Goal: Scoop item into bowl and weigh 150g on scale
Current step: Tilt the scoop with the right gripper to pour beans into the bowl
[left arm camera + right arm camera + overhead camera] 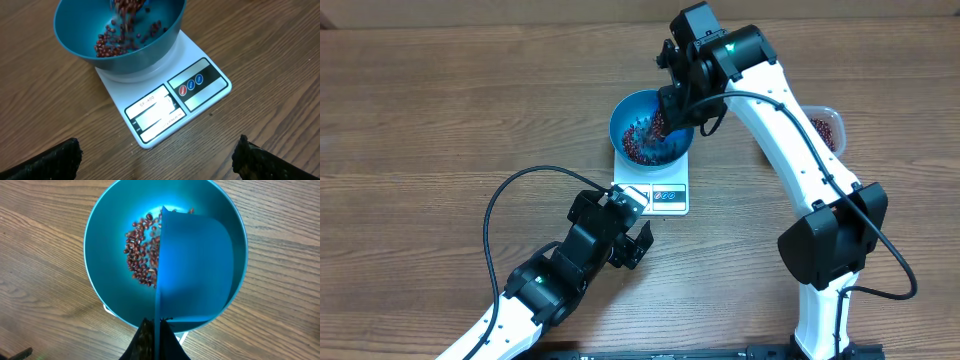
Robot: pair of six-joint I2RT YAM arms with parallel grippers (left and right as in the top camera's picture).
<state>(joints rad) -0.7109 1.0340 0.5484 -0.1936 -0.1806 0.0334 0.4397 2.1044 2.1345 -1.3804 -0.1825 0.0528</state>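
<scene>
Right gripper [677, 100] clamps tight on the one blue scoop [195, 265], tipped directly above the single teal bowl [619, 118]! Beans [140, 250] lie heaped in the bowl's bottom, straight beneath those fingers, at nine o'clock of the scoop in the right wrist view. A blurred stream of them drops into the bowl in the left wrist view. That bowl sits on one white scale [668, 197], whose display [152, 112] and three round buttons [191, 84] lie at six o'clock of the bowl. Left gripper [636, 224] hangs wide open, holding nothing, at seven o'clock of the scale, just beside its corner. One clear tub [838, 118] with more beans sits at three o'clock of the bowl, partly behind the right arm [790, 120].
</scene>
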